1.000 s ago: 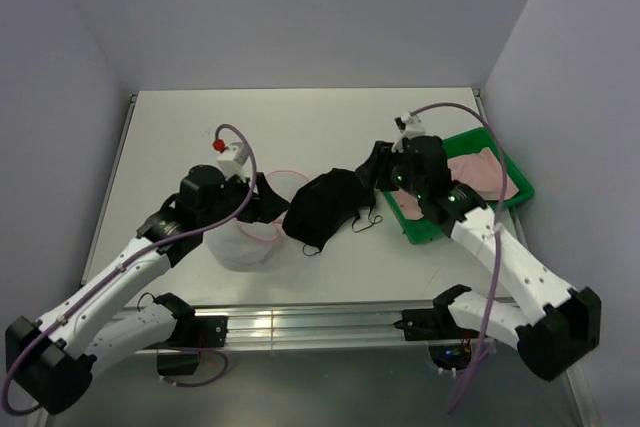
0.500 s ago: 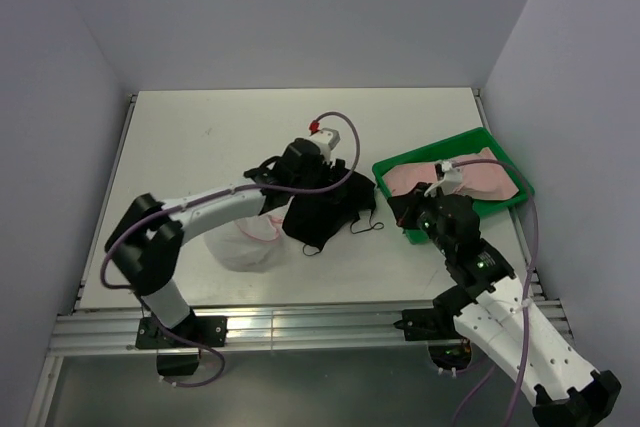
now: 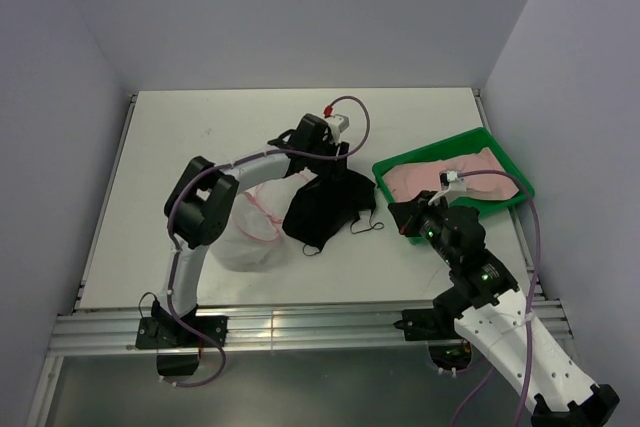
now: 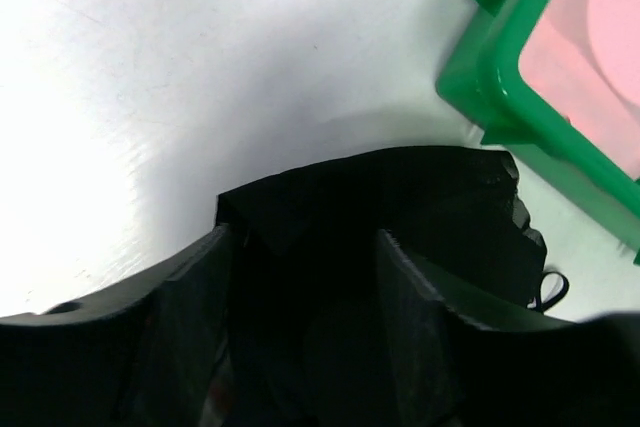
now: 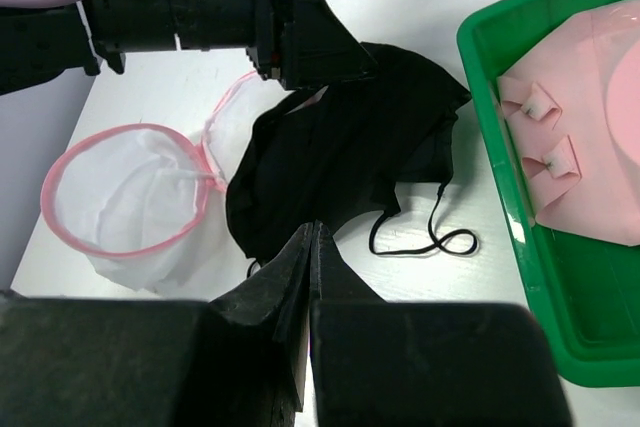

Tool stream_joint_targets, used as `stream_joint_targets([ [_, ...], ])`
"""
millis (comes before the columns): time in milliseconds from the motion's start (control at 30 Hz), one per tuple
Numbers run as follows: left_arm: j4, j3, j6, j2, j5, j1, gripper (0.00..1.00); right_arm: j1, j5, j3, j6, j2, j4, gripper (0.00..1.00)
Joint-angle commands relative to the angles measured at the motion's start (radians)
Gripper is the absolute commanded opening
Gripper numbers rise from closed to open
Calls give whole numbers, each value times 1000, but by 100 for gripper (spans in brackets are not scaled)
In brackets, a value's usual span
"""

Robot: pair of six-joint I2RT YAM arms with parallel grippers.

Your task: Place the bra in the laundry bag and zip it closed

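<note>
The pale pink cloth [image 3: 470, 172] lies in the green tray [image 3: 455, 137]; it also shows in the right wrist view [image 5: 590, 137] and the left wrist view [image 4: 600, 7]. The laundry bag [image 3: 245, 237] sits open on the table, its pink rim up [image 5: 125, 202]. A black garment with thin straps [image 3: 320, 212] lies between bag and tray [image 5: 330, 157]. My left gripper [image 3: 325, 169] is open, its fingers straddling the garment's far edge [image 4: 305, 237]. My right gripper [image 3: 398, 215] is shut and empty, near the tray's left corner [image 5: 313, 230].
The green tray [image 5: 490, 137] stands at the right of the table, its corner close to the black garment [image 4: 500, 77]. The bag's lid lies partly under the garment. Grey walls enclose the table on three sides.
My left arm swung from the bag to the black garment's far edge. My right arm pulled back from the garment toward the near side and now hovers left of the tray.
</note>
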Motion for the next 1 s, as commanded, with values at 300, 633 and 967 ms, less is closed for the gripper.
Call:
stream_joint_targets([
  [300, 42, -3, -5, -45, 112, -6, 0, 3, -19, 8, 11, 13, 52, 11],
  [633, 220, -199, -175, -434, 155, -26, 0, 3, -115, 51, -32, 65, 183, 50],
  [967, 33, -184, -255, -727, 207, -34, 0, 2, -247, 303, -205, 82, 279, 87],
])
